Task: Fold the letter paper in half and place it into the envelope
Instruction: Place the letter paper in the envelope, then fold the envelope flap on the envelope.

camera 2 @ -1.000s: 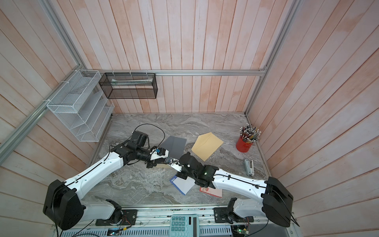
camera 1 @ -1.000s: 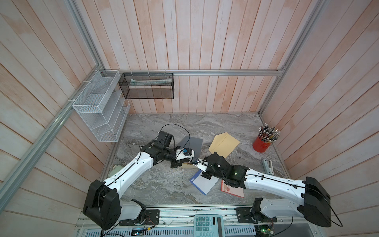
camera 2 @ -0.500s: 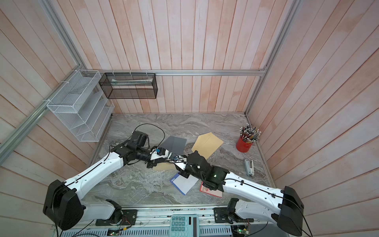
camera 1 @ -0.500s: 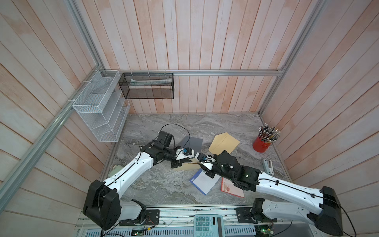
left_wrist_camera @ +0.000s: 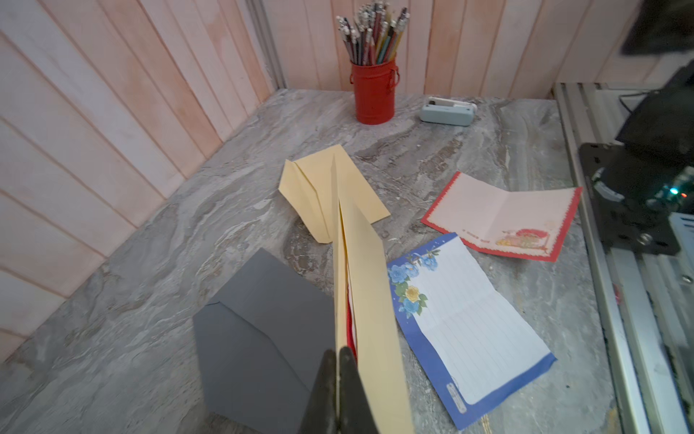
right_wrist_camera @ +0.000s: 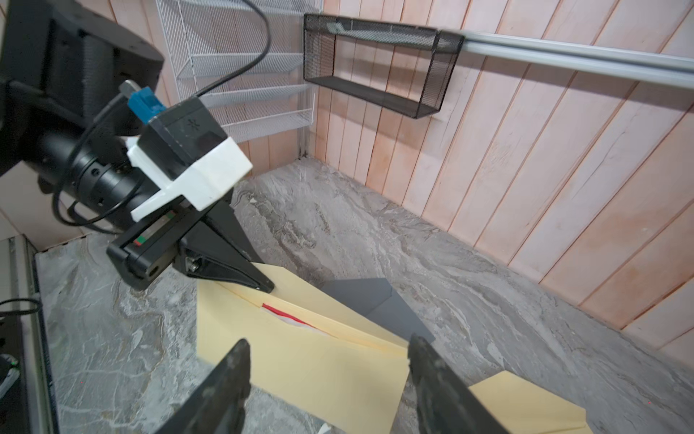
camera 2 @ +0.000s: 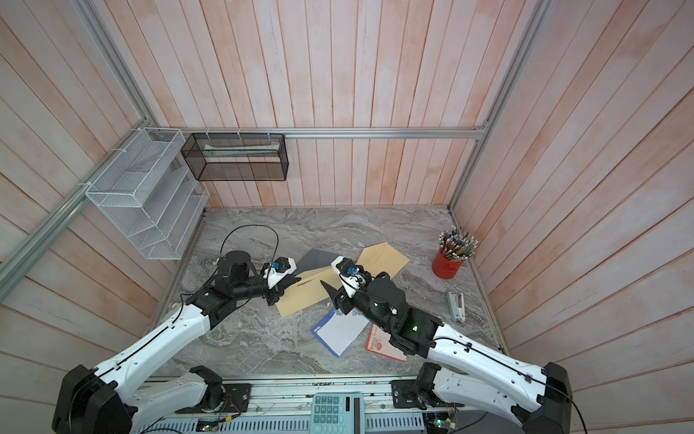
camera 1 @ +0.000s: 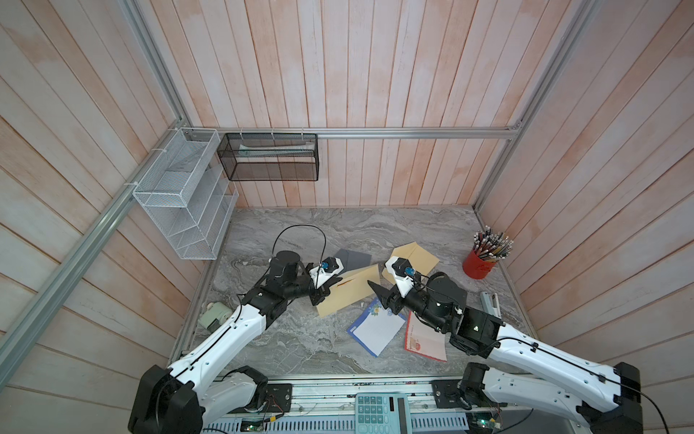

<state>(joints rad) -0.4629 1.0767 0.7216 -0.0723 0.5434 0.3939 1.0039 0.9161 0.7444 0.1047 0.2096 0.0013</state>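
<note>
A grey marbled tabletop is shown in both top views. Near its centre a manila envelope is held tilted, its 9 o'clock edge lifted and pinched by the left end effector, whose jaws are closed flat on the paper. At the envelope's 5 o'clock a blue-bordered sheet is laid flat, with a red-bordered card at that sheet's 3 o'clock. The right end effector is placed at the envelope's 3 o'clock edge, jaws spread wide, nothing gripped. The red-edged letter paper is tucked inside the envelope's mouth, only a sliver being exposed.
</note>
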